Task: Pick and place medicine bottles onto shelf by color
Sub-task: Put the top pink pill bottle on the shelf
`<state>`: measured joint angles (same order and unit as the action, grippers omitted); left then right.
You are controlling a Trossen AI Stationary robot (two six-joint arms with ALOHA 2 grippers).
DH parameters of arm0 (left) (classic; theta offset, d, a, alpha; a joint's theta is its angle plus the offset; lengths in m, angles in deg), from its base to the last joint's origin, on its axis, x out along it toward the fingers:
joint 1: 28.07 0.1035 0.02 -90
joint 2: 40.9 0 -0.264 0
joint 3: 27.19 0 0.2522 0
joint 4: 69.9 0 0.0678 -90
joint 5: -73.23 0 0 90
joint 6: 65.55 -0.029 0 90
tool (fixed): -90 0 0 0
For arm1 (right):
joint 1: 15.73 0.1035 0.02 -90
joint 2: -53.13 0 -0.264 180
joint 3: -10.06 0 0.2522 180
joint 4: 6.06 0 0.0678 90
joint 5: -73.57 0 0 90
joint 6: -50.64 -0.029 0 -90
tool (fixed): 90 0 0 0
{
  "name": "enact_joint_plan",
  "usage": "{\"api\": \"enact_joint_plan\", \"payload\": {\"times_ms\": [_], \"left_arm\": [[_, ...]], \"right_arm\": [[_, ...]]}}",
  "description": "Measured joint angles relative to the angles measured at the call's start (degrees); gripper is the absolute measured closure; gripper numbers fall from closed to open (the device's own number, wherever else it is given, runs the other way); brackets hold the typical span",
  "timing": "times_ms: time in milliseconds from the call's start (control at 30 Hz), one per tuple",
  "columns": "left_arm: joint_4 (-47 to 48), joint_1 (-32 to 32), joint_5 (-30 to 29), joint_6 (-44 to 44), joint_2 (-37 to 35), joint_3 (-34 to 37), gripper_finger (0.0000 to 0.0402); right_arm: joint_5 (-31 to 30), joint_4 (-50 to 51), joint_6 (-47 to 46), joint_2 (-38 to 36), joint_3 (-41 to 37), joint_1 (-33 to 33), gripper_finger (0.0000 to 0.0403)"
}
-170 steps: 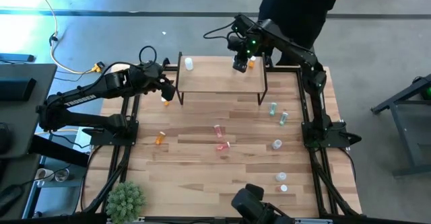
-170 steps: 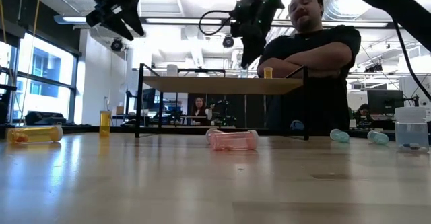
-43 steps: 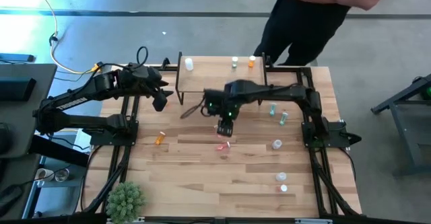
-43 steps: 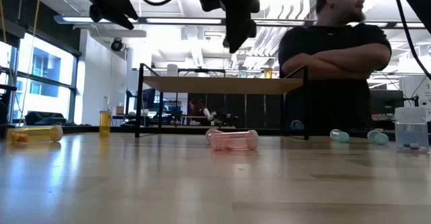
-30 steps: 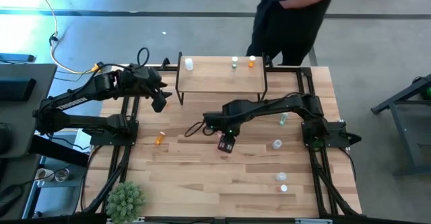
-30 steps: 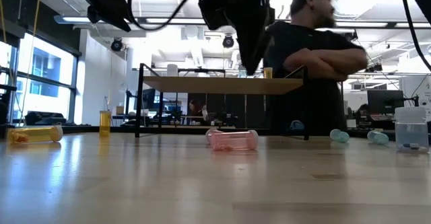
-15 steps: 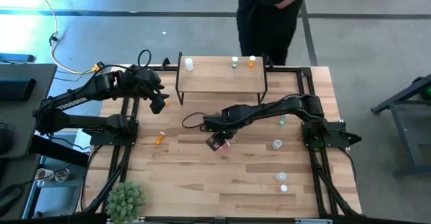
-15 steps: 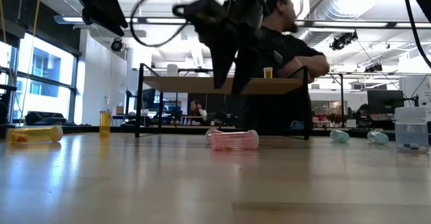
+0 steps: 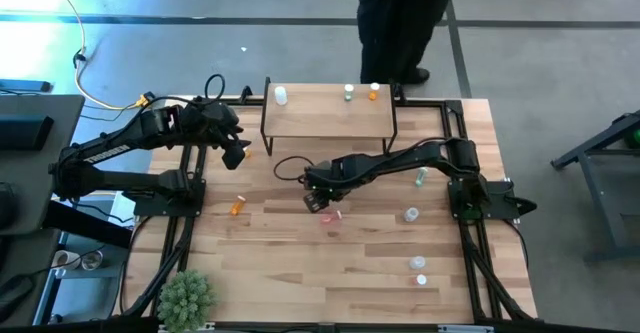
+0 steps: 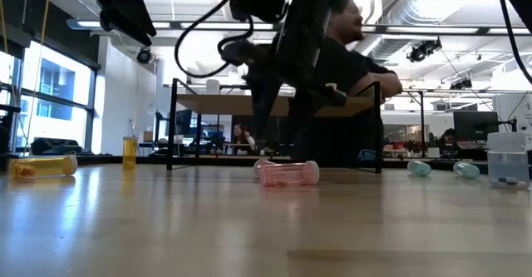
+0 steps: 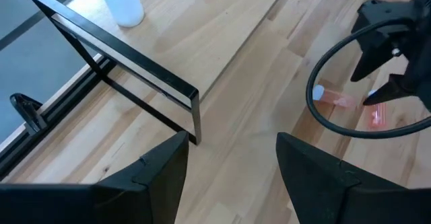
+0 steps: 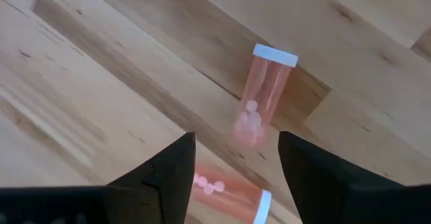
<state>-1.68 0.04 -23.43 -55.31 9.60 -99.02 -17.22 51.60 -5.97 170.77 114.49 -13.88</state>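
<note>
The right pincer (image 9: pixel 318 203) hangs low over the middle of the table (image 9: pixel 300 273), fingers (image 12: pixel 168 177) spread and grasping nothing. Two pink bottles lie on their sides directly beneath it: one (image 12: pixel 259 93) just ahead of the fingertips, the other (image 12: pixel 229 192) between them. The shelf (image 9: pixel 325 118) stands just beyond this pincer and carries a white bottle (image 9: pixel 281 95), a green bottle (image 9: pixel 348 92) and an orange bottle (image 9: pixel 374 91). The left pincer (image 9: pixel 235 155) hovers beside the shelf's left end, fingers (image 11: pixel 155 177) apart and empty.

Three bottles (image 9: pixel 347 92) on shelf (image 9: pixel 325 123) (rear)
</note>
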Motion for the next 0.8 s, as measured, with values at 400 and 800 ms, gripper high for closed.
{"api": "enact_joint_plan", "payload": {"times_ms": [400, 800], "left_arm": [[0.0, 0.0, 0.0, 0.0, 0.0, 0.0, 0.0186], [-0.1, 0.0, -1.6, 0.1, 0.0, 0.0, 0.0186]], "right_arm": [[-2.4, -8.8, 1.1, 0.1, -8.9, -0.4, 0.0198], [-0.1, -11.8, 3.1, 1.5, -9.1, -1.6, 0.0201]]}}
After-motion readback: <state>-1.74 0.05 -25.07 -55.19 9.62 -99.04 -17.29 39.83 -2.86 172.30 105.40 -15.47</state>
